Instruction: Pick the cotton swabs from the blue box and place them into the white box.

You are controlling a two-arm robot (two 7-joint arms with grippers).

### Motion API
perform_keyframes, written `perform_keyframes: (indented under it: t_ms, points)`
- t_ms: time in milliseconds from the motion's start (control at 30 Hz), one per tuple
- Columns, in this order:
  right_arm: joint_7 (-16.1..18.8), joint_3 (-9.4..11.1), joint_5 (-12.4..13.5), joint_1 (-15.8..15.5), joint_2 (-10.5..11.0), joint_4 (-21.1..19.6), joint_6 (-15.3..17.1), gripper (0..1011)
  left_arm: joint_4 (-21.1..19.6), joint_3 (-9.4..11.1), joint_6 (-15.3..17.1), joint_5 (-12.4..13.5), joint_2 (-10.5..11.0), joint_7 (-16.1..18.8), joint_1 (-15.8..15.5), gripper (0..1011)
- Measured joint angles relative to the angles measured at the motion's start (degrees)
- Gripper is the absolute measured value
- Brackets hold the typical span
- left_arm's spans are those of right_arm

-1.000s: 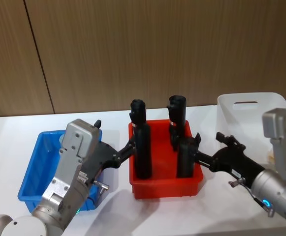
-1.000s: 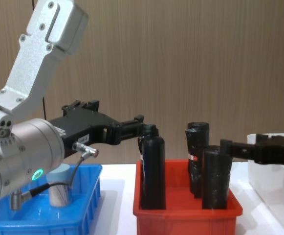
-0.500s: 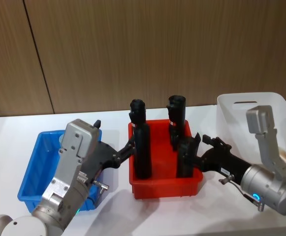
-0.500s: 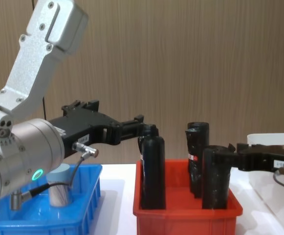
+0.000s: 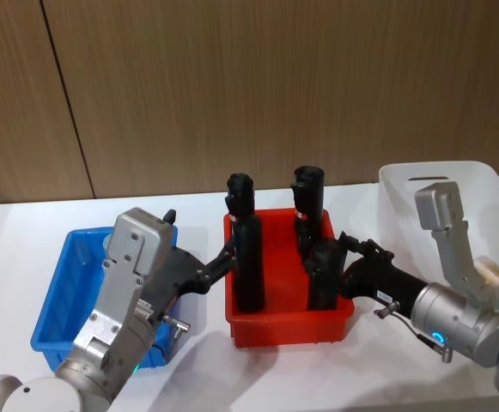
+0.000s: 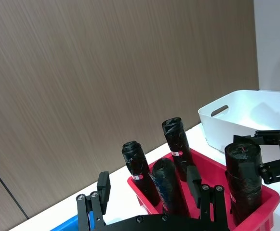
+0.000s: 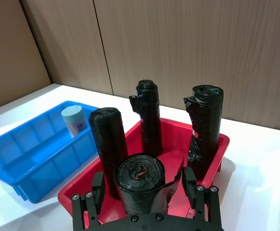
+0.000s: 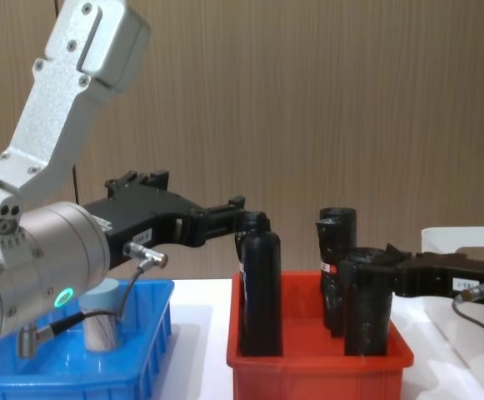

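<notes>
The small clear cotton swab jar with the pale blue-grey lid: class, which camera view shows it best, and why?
The right wrist view: the small clear cotton swab jar stands unobstructed, lid and body visible, inside the shallow bright blue plastic tray. The chest view shows it partly behind the left arm's cable. In the head view that arm covers the tray's near part.

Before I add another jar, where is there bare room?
The blue box floor is bare beside its single cotton swabs jar. The red bin is crowded: four black rolls, with the right hand around the nearest.
</notes>
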Motion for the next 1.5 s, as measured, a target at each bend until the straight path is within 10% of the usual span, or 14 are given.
perform_keyframes:
  t_ms: [500,1067,1500]
  points:
    - [0.43,-0.53,-1.55,2.85,-0.99,4.09,-0.99,979,0.00,0.00,0.00,0.00,0.00,0.00,0.00,1004]
    - [1.08,-1.09,-2.46,4.57,-1.60,6.39,-1.84,544,0.00,0.00,0.00,0.00,0.00,0.00,0.00,1004]
    - [0.60,-0.76,-0.64,3.96,-1.08,2.34,-1.59,517,0.00,0.00,0.00,0.00,0.00,0.00,0.00,1004]
